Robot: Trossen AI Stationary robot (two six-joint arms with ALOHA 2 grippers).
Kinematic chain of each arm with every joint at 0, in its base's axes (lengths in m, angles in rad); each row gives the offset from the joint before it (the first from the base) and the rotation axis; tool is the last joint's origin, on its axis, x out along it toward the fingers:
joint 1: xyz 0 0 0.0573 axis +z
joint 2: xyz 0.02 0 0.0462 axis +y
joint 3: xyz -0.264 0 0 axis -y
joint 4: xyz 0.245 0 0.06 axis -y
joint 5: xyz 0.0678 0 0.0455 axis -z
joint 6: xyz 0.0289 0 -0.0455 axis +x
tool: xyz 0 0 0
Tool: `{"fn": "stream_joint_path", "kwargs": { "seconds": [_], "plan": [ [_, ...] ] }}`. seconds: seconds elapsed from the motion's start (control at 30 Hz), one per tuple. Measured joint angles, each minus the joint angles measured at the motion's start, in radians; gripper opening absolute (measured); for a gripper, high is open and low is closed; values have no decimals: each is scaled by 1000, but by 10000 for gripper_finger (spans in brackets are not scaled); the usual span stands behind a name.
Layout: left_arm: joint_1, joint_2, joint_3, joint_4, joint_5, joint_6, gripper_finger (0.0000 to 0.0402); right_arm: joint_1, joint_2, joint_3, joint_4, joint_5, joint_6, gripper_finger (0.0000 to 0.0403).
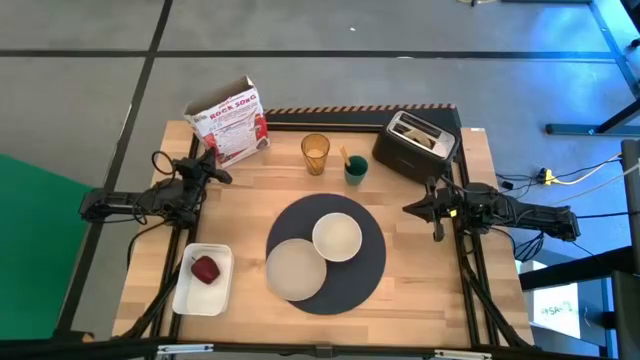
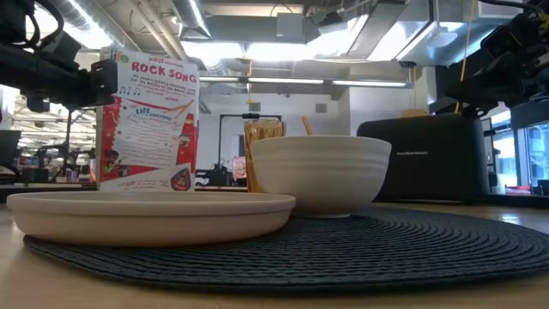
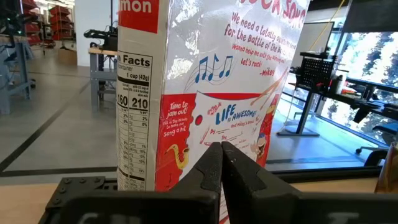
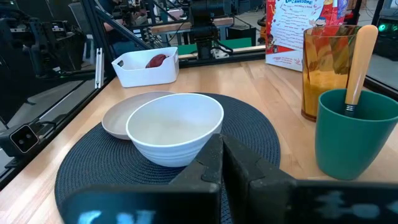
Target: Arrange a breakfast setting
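A round dark grey mat (image 1: 350, 275) lies at the table's middle near side. On it stand a small white bowl (image 1: 337, 237) and a flat white plate (image 1: 295, 270). The amber tumbler (image 1: 315, 154) stands at the far middle, beside a green cup (image 1: 356, 171) holding the orange-handled spoon (image 4: 360, 59). My left gripper (image 1: 222, 176) is shut and empty at the table's left, pointing at a cereal box (image 1: 230, 124). My right gripper (image 1: 410, 208) is shut and empty at the right, pointing toward the bowl (image 4: 176, 127).
A black toaster (image 1: 415, 143) stands at the far right. A white rectangular tray (image 1: 204, 279) with a red thing in it sits at the near left. Bare wood lies between the mat and the tumbler.
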Motion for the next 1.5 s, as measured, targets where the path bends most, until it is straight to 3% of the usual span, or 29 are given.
{"fn": "stream_joint_path", "kwargs": {
  "seconds": [1.1, 1.33, 1.5],
  "plan": [
    [0, 0, 0, 0, 0, 0, 0, 0, 0, 0, 0, 0, 0, 0],
    [0, 0, 0, 0, 0, 0, 0, 0, 0, 0, -2, 52, -191, 0],
    [0, 0, 0, 0, 0, 0, 0, 0, 0, 0, -4, 77, -208, 0]
  ]
}}
